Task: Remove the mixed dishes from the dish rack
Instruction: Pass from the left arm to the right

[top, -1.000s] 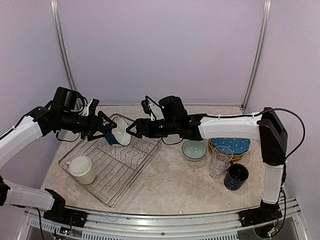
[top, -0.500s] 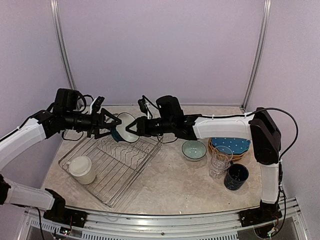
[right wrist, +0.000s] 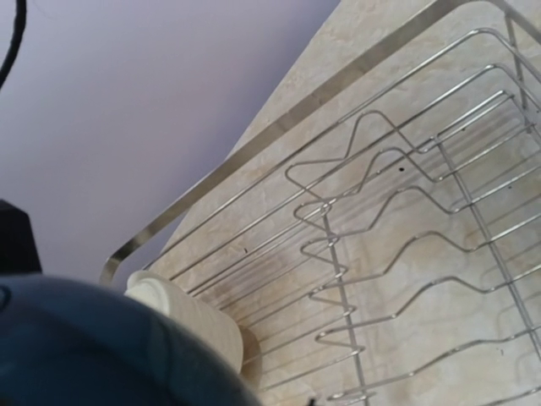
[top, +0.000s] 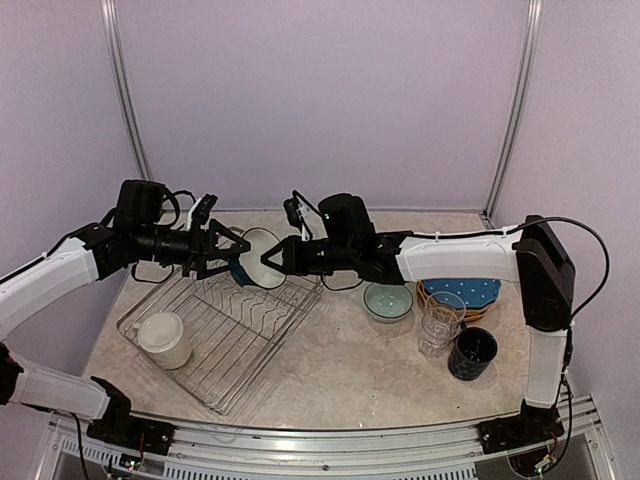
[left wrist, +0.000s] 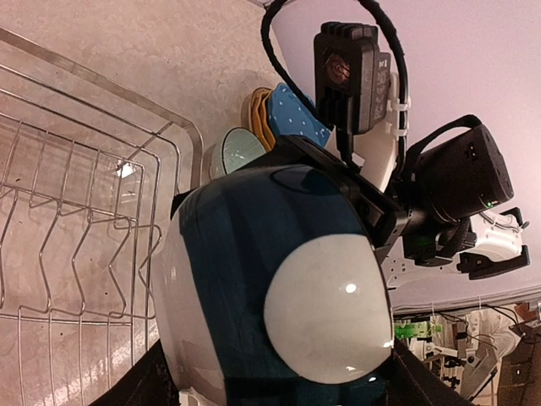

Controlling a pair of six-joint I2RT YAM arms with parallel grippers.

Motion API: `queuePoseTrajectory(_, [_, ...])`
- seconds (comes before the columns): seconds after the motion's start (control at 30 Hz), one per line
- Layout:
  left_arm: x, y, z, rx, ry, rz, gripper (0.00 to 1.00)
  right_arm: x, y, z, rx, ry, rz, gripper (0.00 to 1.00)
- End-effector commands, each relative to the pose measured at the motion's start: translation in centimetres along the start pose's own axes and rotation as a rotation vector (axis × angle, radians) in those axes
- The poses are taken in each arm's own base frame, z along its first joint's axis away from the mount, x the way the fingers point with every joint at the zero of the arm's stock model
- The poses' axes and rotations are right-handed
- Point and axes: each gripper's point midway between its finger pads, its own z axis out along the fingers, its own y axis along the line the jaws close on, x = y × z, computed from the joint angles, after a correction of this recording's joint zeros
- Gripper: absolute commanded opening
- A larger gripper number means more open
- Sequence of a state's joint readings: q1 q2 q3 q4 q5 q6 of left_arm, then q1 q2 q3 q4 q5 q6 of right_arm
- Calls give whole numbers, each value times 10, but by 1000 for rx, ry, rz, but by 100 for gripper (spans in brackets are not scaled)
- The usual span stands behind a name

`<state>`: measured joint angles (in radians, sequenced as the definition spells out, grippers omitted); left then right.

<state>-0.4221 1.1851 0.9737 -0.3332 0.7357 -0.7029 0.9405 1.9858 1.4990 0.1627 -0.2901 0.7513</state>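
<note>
L gripper (top: 228,256) holds teal bowl (top: 256,256) | R gripper (top: 273,257) pinches rim | rack (top: 250,332), cream mug (top: 165,338) below

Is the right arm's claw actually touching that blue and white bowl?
Touching. The left wrist view shows the right gripper with jaws closed on the bowl at its far rim.

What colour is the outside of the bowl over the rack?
The small round bowl is dark teal with a white base; clearest in left wrist view.
</note>
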Motion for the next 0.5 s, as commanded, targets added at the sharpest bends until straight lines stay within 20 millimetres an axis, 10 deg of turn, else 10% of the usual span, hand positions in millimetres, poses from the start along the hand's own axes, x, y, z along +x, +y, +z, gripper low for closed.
queuePoseTrajectory(0.0, [-14,-27,-13,87,-34,39,37,-27,4,-17,-29,-86,-14,0])
queuePoseTrajectory(0.2, [-13,-27,-16,75,-46,36,42,-29,0,-20,-15,-92,-10,0])
queuePoseTrajectory(0.33, [-16,-16,-21,0,-81,41,93,-37,-5,-30,36,-98,-30,0])
queuePoseTrajectory(0.47, [-25,-3,-35,-109,-138,39,99,-42,-20,-51,153,-106,-71,0])
